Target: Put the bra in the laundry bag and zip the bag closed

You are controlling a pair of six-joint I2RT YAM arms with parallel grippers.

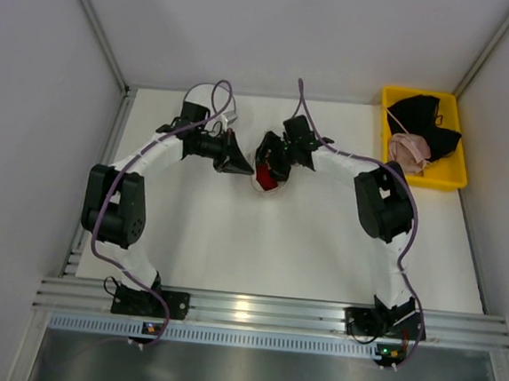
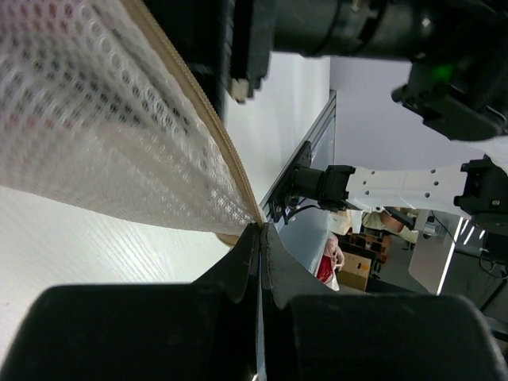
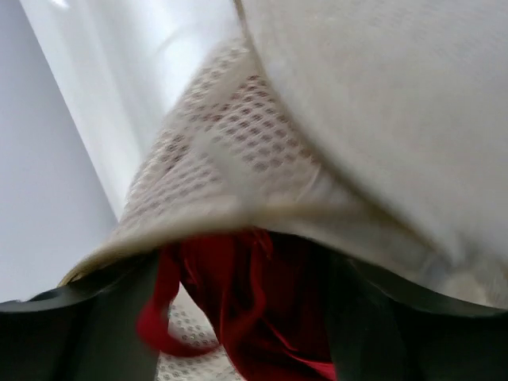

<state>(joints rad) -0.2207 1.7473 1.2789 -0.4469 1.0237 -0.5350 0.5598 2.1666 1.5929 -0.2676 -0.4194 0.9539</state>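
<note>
Far centre: the left gripper [image 2: 260, 238] is pinching the laundry bag [image 2: 103, 119] by its rim, propping the mouth open, while the right gripper [image 1: 267, 165], jaws apart, is depositing the bra [image 3: 262, 302] just inside.

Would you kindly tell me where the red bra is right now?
In the top view the red bra sits centrally on the table's far half, partly inside the laundry bag.

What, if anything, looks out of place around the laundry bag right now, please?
The bra bunches at the mouth of the laundry bag, a red strap seemingly looping outside; it could catch when zipped.
</note>
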